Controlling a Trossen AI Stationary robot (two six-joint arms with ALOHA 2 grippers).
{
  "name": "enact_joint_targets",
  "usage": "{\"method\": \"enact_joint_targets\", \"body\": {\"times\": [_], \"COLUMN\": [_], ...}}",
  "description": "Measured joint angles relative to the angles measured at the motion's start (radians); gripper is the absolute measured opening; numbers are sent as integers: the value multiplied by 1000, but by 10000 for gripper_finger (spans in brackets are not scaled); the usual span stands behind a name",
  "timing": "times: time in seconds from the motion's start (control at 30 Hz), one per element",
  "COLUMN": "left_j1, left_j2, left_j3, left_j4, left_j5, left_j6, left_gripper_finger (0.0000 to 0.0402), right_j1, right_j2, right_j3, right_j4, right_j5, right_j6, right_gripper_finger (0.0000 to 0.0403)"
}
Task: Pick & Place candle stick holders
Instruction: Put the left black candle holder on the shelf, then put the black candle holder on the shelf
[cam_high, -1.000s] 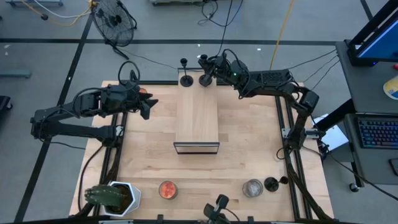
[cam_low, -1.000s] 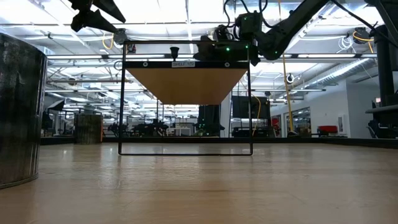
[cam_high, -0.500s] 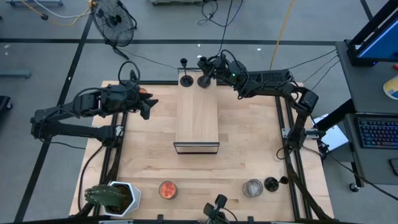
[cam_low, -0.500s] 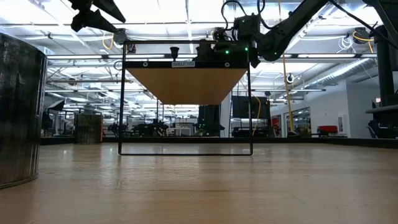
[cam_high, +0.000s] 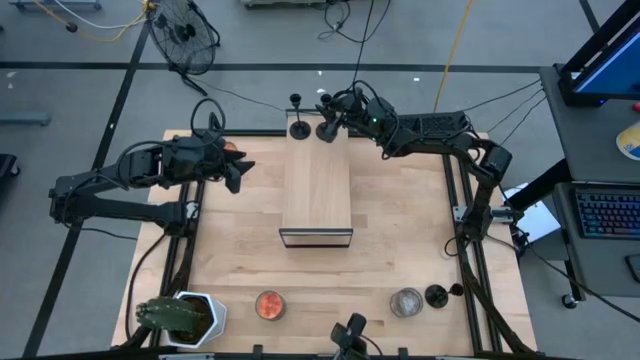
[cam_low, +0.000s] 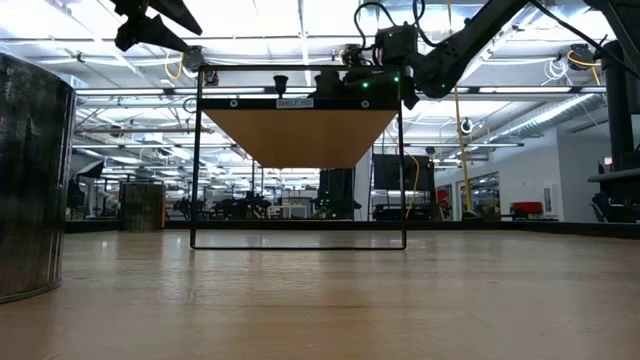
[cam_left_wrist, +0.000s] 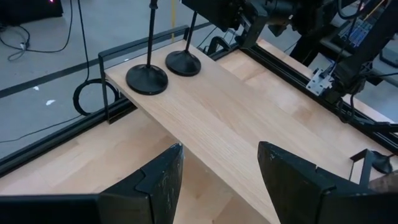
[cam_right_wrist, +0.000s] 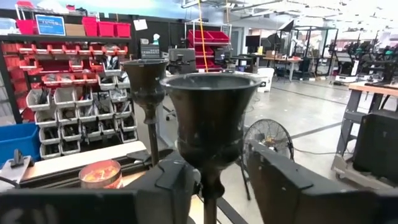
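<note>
**Two holders on the shelf's far end**

Standing side by side at the far end of the shelf (cam_high: 316, 186) are two black candle holders, each with a round base flat on the wood and a thin upright stem. The left holder (cam_high: 298, 126) is free of both arms. The right holder (cam_high: 327, 128) has the right gripper (cam_high: 337, 108) at its stem. In the right wrist view its cup (cam_right_wrist: 210, 118) rises between the two dark fingers (cam_right_wrist: 283, 183), with the stem in the gap and space showing on either side; the jaws stand partly open, and whether either pad touches the stem cannot be told. The left holder's cup (cam_right_wrist: 144, 79) shows just behind it.

The left gripper (cam_high: 235, 172) hangs over the table (cam_high: 240, 260) to the left of the shelf, well apart from both holders. Its fingers (cam_left_wrist: 158, 180) are spread and hold nothing.

A third holder (cam_high: 436, 295) sits at the table's near right, beside a glass jar (cam_high: 406, 302). A red candle (cam_high: 269, 305) and a potted plant (cam_high: 180, 317) stand along the near edge.
</note>
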Motion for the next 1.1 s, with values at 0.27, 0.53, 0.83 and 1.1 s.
{"method": "enact_joint_targets", "body": {"times": [0.27, 0.53, 0.83, 1.1], "left_j1": [0, 0, 0, -28], "left_j2": [0, 0, 0, -60], "left_j3": [0, 0, -1, -197], "left_j4": [0, 0, -13, 151], "left_j5": [0, 1, -3, 1], "left_j6": [13, 27, 78, 35], "left_gripper_finger": [214, 214, 214, 214], "right_j1": [1, 3, 4, 22], "right_j2": [-9, -81, -253, -464], "right_j3": [0, 1, 1, 1], "right_j4": [-7, -74, -439, -834], "right_j5": [0, 1, 4, 1], "right_j6": [-23, -52, -134, -148], "right_gripper_finger": [208, 264, 283, 271]}}
